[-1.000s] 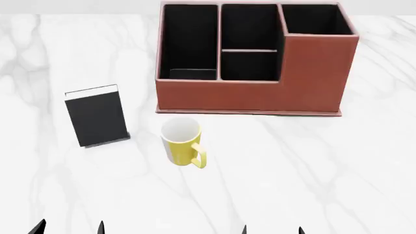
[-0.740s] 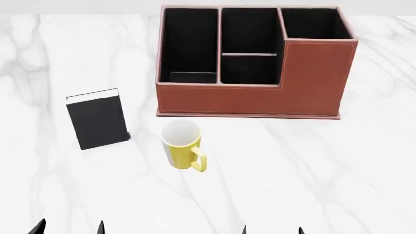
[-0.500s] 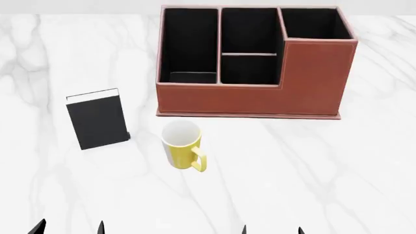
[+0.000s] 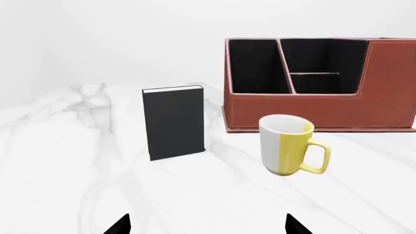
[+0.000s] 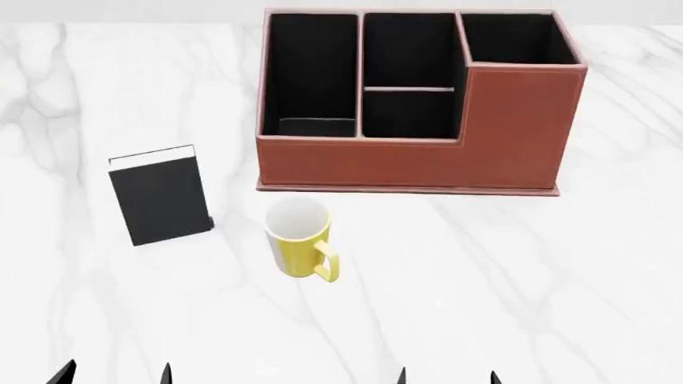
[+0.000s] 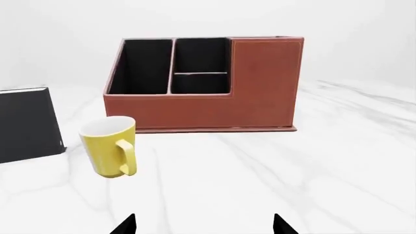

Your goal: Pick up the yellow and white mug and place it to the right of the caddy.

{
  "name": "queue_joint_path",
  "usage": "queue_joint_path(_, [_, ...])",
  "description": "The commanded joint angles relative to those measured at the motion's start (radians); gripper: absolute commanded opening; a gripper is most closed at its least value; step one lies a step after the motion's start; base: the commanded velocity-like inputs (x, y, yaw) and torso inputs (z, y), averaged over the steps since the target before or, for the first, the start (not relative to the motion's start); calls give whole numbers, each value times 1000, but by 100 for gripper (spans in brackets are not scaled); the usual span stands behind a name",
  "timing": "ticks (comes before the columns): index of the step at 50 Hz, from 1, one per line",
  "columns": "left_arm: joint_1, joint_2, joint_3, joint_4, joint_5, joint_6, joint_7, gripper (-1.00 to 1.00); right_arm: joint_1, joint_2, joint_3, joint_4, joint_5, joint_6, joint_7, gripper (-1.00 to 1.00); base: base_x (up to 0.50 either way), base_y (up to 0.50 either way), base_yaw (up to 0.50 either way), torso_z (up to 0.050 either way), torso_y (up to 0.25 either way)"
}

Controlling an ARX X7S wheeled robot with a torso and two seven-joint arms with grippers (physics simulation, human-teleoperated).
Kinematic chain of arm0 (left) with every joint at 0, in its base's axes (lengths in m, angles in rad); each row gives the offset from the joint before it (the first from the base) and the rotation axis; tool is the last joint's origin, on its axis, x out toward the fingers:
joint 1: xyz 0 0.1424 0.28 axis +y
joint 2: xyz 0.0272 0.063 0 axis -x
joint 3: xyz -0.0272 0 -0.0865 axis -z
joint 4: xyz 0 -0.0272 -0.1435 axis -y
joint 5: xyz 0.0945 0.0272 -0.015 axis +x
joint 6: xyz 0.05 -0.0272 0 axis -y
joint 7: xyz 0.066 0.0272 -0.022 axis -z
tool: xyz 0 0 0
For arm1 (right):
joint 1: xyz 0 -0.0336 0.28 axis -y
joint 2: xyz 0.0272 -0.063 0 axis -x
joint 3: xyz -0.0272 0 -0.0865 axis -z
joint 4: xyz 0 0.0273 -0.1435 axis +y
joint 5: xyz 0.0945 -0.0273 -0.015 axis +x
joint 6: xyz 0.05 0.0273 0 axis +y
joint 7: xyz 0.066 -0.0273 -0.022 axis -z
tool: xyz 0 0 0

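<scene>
Yellow and white mug (image 5: pixel 300 240) upright on the marble counter (image 5: pixel 513 272), just before the caddy (image 5: pixel 417 100) at the far edge; black book (image 5: pixel 158 194) beside it. Left gripper (image 5: pixel 115 374) and right gripper (image 5: pixel 447 376) — jaws spread, empty — at the near edge.

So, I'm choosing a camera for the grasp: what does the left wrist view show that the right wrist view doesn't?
Only the left wrist view shows the yellow and white mug's white side and the small black upright book whole. Only the right wrist view shows the bare marble table right of the reddish-brown leather-look caddy. Both show mug, caddy, book and open fingertips.
</scene>
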Motion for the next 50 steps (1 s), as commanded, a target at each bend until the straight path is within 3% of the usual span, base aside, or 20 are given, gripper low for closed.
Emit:
queue_joint_path(1, [0,-13,16,1,-13,-1,-16,100,5,12,-15,4,12,3,18,100,0,0,0,0,0])
queue_joint_path(29, [-7,-36,38,8,-29,-8,-63,100,-4,31,-45,-5,-3,-41,92,100,13,0,0,0,0])
queue_joint_path(38, [32,-63,61,205,39,-41,-113,100,-50,52,-33,-271,4,39,139,100,0,0,0,0,0])
queue_joint_path(44, [40,-88,74,510,69,-211,-127,100,-53,68,-41,-548,6,177,167,100,0,0,0,0,0])
queue_joint_path(50, [33,-94,76,656,55,-297,-126,100,-41,79,-47,-667,28,241,171,100,0,0,0,0,0])
